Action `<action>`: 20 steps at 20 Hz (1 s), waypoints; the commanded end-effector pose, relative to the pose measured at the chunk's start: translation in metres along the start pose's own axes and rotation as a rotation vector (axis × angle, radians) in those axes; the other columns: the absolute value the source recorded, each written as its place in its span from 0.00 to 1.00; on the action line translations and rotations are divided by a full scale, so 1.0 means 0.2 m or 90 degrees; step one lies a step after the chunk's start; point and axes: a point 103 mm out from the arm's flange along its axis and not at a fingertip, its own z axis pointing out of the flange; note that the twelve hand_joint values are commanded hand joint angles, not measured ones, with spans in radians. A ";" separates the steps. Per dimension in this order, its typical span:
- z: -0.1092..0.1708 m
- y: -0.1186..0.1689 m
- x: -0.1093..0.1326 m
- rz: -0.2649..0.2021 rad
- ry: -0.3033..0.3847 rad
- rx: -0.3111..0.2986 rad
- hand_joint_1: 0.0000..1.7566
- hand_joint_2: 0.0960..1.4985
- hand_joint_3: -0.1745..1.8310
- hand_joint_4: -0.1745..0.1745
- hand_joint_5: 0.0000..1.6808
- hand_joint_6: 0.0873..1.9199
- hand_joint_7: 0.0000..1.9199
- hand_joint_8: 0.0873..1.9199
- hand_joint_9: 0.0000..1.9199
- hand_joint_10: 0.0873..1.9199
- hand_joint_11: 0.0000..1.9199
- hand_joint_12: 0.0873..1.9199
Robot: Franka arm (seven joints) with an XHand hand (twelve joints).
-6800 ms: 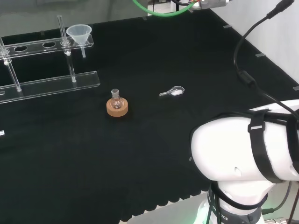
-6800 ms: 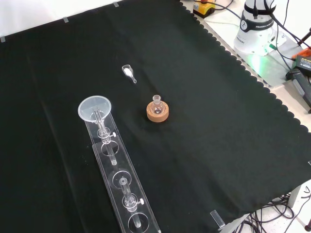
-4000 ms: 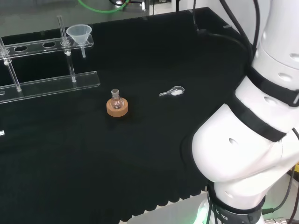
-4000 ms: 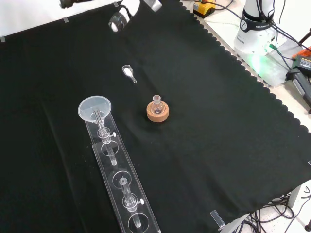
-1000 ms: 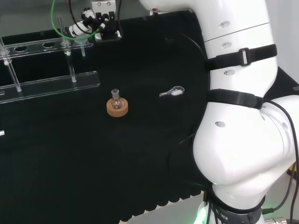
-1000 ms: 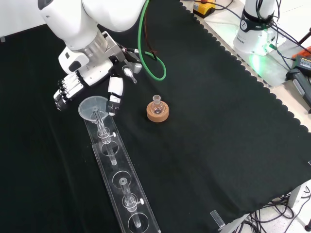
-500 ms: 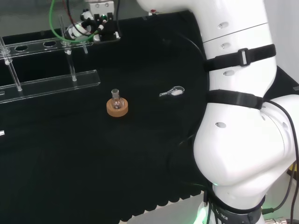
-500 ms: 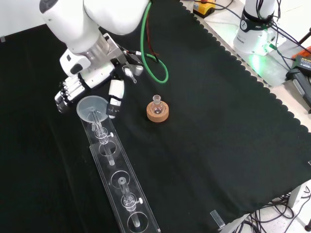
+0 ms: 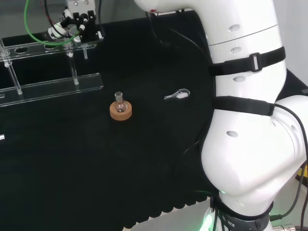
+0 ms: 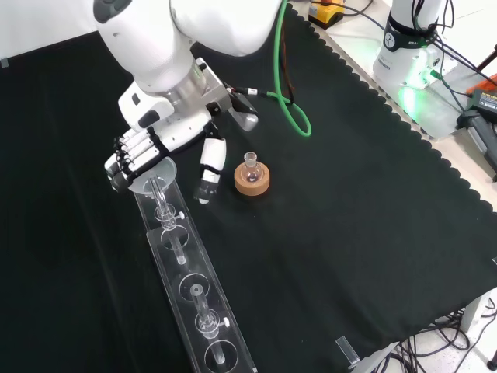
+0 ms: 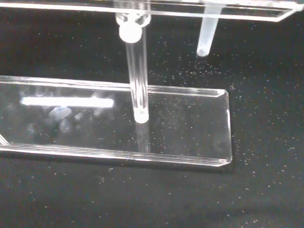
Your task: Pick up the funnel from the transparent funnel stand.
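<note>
Fingers (image 10: pixel 133 162) of your hand (image 10: pixel 159 136) were curled over one side of the funnel (image 10: pixel 155 172) and the thumb (image 10: pixel 208 172) stuck out on the other side, apart from it, so the hand had not closed on anything yet as far as I could tell. Your funnel sat in the end hole of the clear funnel stand (image 10: pixel 194 299), with its wide bowl on top and its thin stem (image 11: pixel 206 32) poking down through the top bar, as the wrist view showed. It looked like thin, see-through plastic, so you could expect it to be very light, a bit slippery and easy to squash or tip. I think the best place to hold it was the rim of the bowl, pinched between fingers and thumb, and then to lift straight up so the stem did not catch in the hole. Nearby on the black cloth (image 10: pixel 349 217) stood a small flask (image 10: pixel 250 165) on a cork ring (image 10: pixel 252 180).
</note>
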 end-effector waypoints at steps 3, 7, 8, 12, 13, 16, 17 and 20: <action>0.07 0.14 -0.34 -0.046 0.094 0.043 0.11 0.53 0.09 0.66 0.00 0.00 0.00 0.00 0.00 0.00 0.00 0.37; 0.10 0.18 -0.44 -0.064 0.109 0.048 0.11 0.53 0.09 0.66 0.00 0.00 0.00 0.00 0.00 0.00 0.00 0.37; 0.11 0.19 -0.44 -0.068 0.110 0.050 0.11 0.53 0.09 0.66 0.00 0.00 0.00 0.00 0.00 0.00 0.00 0.37; 0.11 0.19 -0.37 -0.067 0.090 0.052 0.10 0.53 0.09 0.66 0.00 0.00 0.00 0.00 0.00 0.00 0.00 0.37; 0.11 0.19 -0.38 -0.066 0.091 0.052 0.10 0.53 0.09 0.66 0.00 0.00 0.00 0.00 0.00 0.00 0.00 0.37; 0.10 0.19 -0.36 -0.069 0.082 0.050 0.10 0.53 0.09 0.66 0.00 0.00 0.00 0.00 0.00 0.00 0.00 0.37; 0.10 0.19 -0.35 -0.074 0.082 0.047 0.10 0.53 0.09 0.65 0.00 0.00 0.00 0.00 0.00 0.00 0.00 0.37; 0.04 0.14 -0.36 -0.080 0.077 0.033 0.10 0.53 0.09 0.65 0.00 0.00 0.00 0.00 0.00 0.00 0.00 0.38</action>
